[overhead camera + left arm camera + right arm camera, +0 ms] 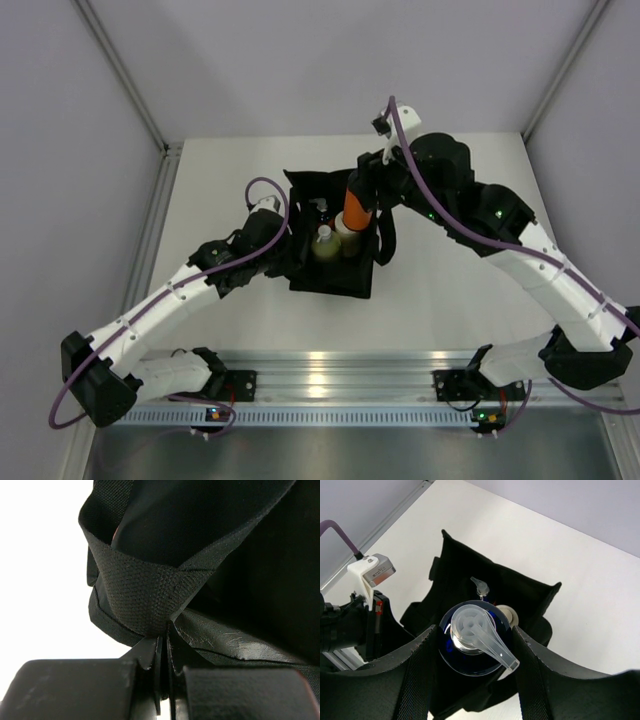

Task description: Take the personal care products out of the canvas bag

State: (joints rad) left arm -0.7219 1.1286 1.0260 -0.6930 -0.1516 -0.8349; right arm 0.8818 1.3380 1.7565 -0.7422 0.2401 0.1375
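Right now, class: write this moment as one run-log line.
left gripper: shut on canvas bag rim | right gripper: shut on orange bottle over bag opening | in bag: yellow-green bottle, beige bottle

A white matte surface [470, 300] sits under even, soft light. Pale lilac-grey walls [300, 60] close in the left, far and right sides, with slim metal posts [120, 70] at the far corners. A ribbed aluminium rail [340, 385] glints along the near edge.
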